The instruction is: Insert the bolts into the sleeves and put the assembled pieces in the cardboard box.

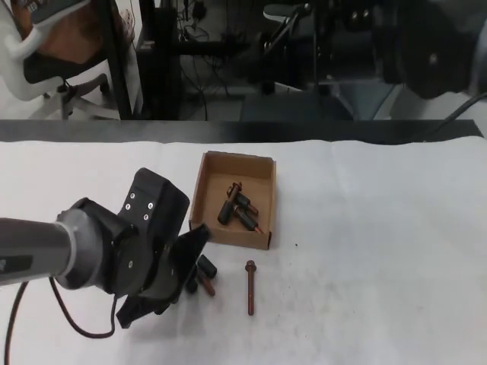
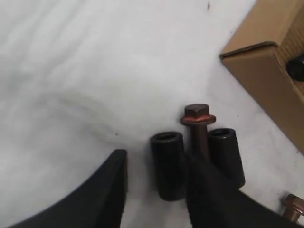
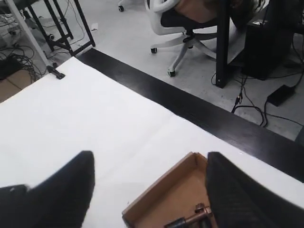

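Left tool (image 2: 156,164): open. Its two dark fingers (image 2: 97,199) stand apart, low over the bench (image 1: 380,251), on either side of one sleeve.
Left arm (image 1: 114,251): reaches in from the left side of the high view and ends just beside the near left corner of the cardboard box.
Sleeve (image 2: 167,164): black, lying on its side on the bench between the left tool's fingers. A gap shows between it and one finger.
Bolt (image 2: 197,124): copper-coloured, lying just beside that sleeve with its head past the sleeve's open end. The other finger covers most of its shank.
Second sleeve (image 2: 226,154): black, lying on the far side of the bolt, so the bolt rests between the two sleeves. All three lie roughly parallel.
Loose bolt (image 1: 250,287): alone on the bench, near the front of the box and a little apart from the sleeves, with its head toward the box.
Cardboard box (image 1: 232,163): open-topped, on the middle of the bench, near the sleeves but not touching them.
Assembled pieces (image 1: 237,205): several black sleeves with bolts in them, lying crossed on the box floor.
Right tool (image 3: 149,159): open, with its fingers wide apart, held above the bench beyond the far edge of the box.
Chair (image 3: 185,19): on the floor beyond the bench's dark far edge.
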